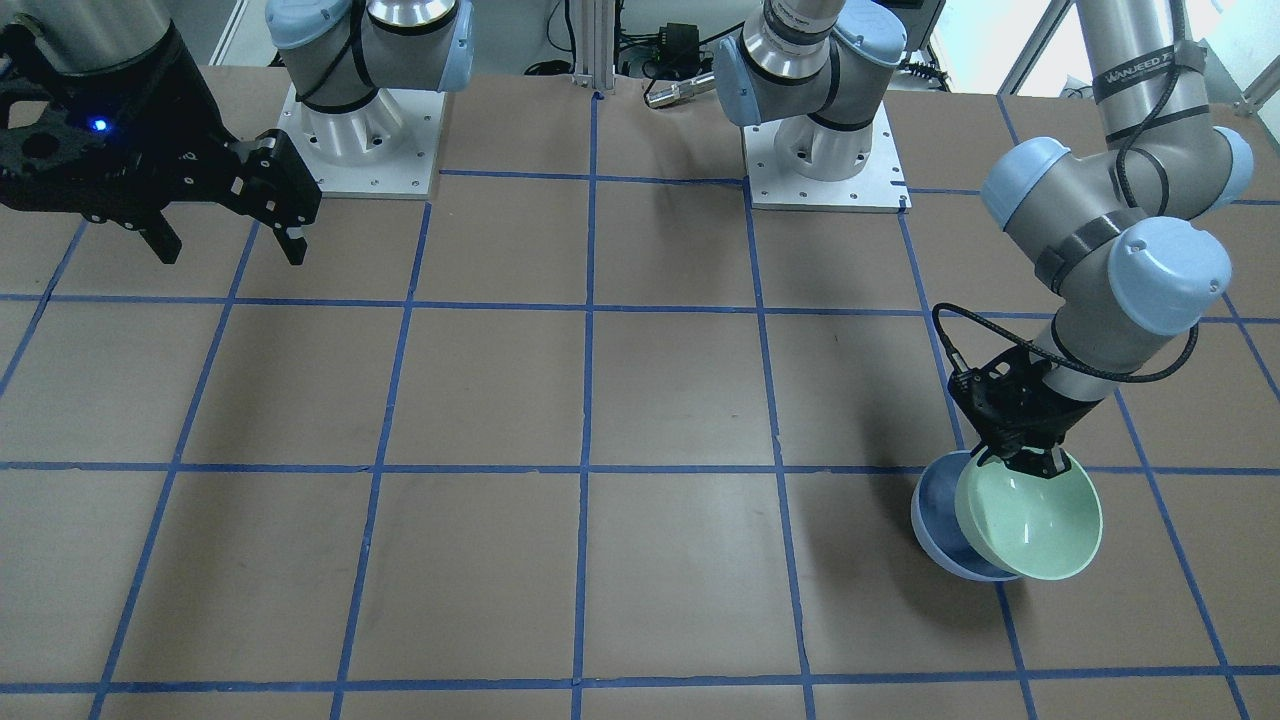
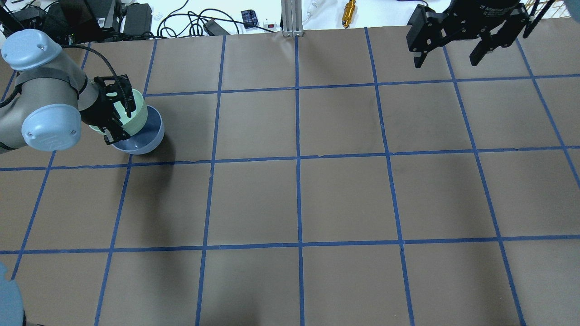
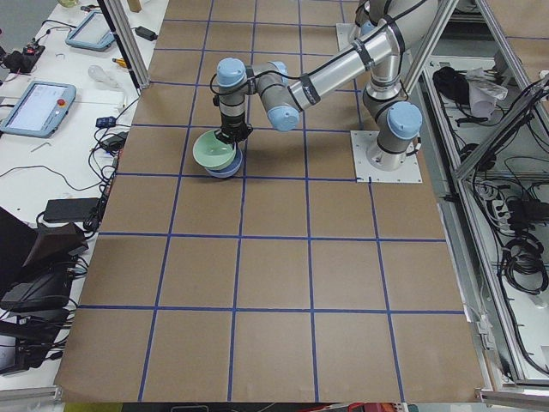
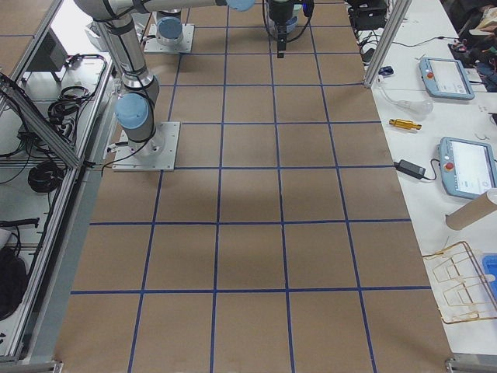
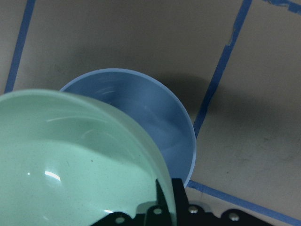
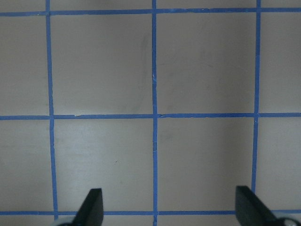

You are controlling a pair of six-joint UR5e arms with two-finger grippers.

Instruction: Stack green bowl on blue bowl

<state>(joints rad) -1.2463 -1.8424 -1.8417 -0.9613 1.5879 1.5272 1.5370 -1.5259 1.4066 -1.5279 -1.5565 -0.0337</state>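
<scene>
Pinching the green bowl (image 1: 1035, 525) by its rim, the left gripper (image 1: 1025, 464) is holding it tilted over the blue bowl (image 1: 935, 507), at ten o'clock on the table (image 2: 344, 194) seen from overhead. Whether the bowls are touching is unclear. Being glossy and stiff, the green bowl is probably slippery, so the rim looks the best hold. The right gripper (image 2: 445, 61) is hanging wide open and empty at one o'clock.

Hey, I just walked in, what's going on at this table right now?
The robot's left gripper is shut on the rim of a glossy, pale mint-green bowl. It holds the bowl tilted, partly over a glossy, pale periwinkle-blue bowl that sits on the brown taped table. The green bowl is not yet seated level in the blue one. The right gripper hangs open and empty on the other side.
</scene>
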